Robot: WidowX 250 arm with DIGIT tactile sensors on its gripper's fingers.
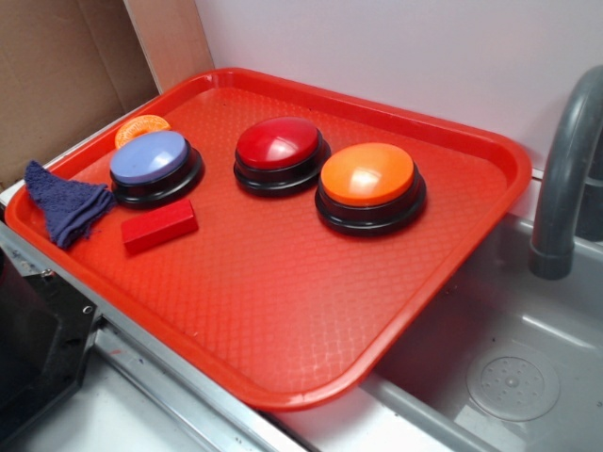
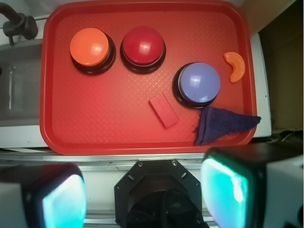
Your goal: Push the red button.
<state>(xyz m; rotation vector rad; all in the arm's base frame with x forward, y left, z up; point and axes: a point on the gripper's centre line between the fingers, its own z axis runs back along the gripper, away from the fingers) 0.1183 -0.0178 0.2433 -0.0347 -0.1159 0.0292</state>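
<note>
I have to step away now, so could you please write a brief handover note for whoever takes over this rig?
Gripper: open, empty, high above the tray's near edge in the wrist view.
Glossy dark red dome button on a black base: on the red plastic tray, between the orange-topped dome button and the lavender-topped dome button.
Done: nothing yet; gripper is well clear of the red button.
Left: move over it, descend, press.

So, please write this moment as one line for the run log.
phase: before approach | target: red button, untouched, between orange button and blue button | gripper: open, above tray edge
</note>
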